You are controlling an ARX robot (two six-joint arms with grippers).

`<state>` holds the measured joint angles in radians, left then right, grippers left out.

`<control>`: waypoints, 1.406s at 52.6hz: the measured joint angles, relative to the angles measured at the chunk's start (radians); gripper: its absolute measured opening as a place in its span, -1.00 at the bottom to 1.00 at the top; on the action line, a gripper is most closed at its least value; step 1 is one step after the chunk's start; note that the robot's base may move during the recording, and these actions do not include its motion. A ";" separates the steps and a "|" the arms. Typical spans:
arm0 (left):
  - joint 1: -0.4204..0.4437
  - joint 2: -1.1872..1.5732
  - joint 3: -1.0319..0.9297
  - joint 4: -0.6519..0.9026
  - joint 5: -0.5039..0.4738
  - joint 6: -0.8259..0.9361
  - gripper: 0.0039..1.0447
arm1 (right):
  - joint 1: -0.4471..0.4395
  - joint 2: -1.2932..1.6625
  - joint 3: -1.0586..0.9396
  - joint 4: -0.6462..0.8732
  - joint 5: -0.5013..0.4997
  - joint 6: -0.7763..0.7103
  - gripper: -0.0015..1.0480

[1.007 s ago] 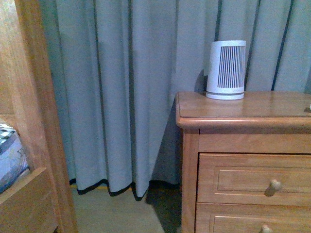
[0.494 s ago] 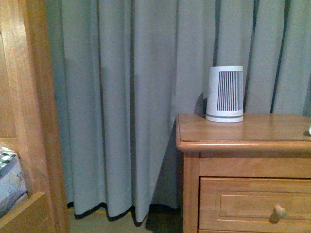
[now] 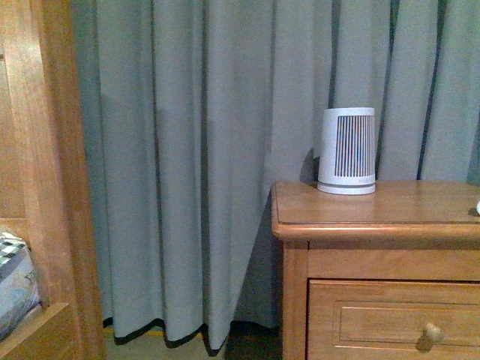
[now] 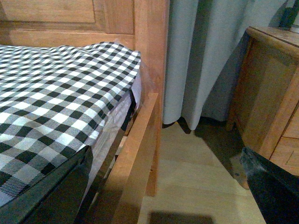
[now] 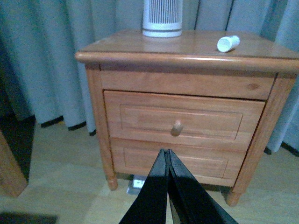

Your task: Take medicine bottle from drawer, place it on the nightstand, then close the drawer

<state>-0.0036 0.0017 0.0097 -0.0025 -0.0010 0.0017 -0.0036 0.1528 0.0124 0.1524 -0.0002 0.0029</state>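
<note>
**Checking the finish: bottle out, drawer flush**

Looking through the right wrist camera, you can see the medicine bottle [image 5: 228, 43] lying on its side on the nightstand [image 5: 140, 49] top, at about 3 o'clock from the white ribbed device [image 5: 162, 17] and well apart from it. The upper drawer [image 5: 182, 122] sits flush with the cabinet front, its round knob [image 5: 176, 127] facing you, and the lower drawer [image 5: 177, 162] looks shut too. By that reading the task's steps appear done, so your job now is to confirm and back away cleanly.

Your right gripper [image 5: 167, 154] has its fingers pressed together with nothing between them, pointing at the cabinet front at 6 o'clock below the knob. Your left gripper [image 4: 163, 186] is spread wide and empty, near the bed frame [image 4: 149, 56] and checked bedding [image 4: 56, 93], away from the work.

Before you retreat, look along the drawer's edges for a gap; none shows from here. If one side stands proud, push beside the knob, squarely. Draw the right arm straight back and avoid sweeping upward, since a bottle lying on its side would likely roll if the top is knocked.
</note>
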 joint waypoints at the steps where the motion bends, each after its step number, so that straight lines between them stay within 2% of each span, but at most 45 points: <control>1: 0.000 0.000 0.000 0.000 0.000 0.000 0.88 | 0.000 -0.024 0.000 -0.039 0.000 0.000 -0.94; 5: 0.000 0.000 0.000 0.000 0.000 0.000 0.88 | 0.000 -0.122 0.000 -0.141 0.000 0.000 -0.94; 26: 0.000 0.000 0.000 0.000 0.000 0.000 0.88 | 0.000 -0.145 0.000 -0.150 0.000 0.000 -0.94; 32: 0.000 0.000 0.000 0.000 0.000 0.000 0.88 | 0.000 -0.145 0.000 -0.150 0.000 0.000 -0.60; 41: 0.000 0.000 0.000 0.000 0.000 0.000 0.88 | 0.000 -0.145 0.000 -0.150 0.000 0.000 0.25; 52: 0.000 0.000 0.000 0.000 0.000 0.000 0.88 | 0.000 -0.145 0.000 -0.150 0.000 0.000 0.90; 74: 0.000 0.000 0.000 0.000 0.000 0.000 0.88 | 0.000 -0.146 0.000 -0.150 0.000 0.000 0.87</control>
<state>-0.0036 0.0017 0.0097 -0.0025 -0.0006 0.0021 -0.0036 0.0071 0.0128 0.0021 -0.0002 0.0029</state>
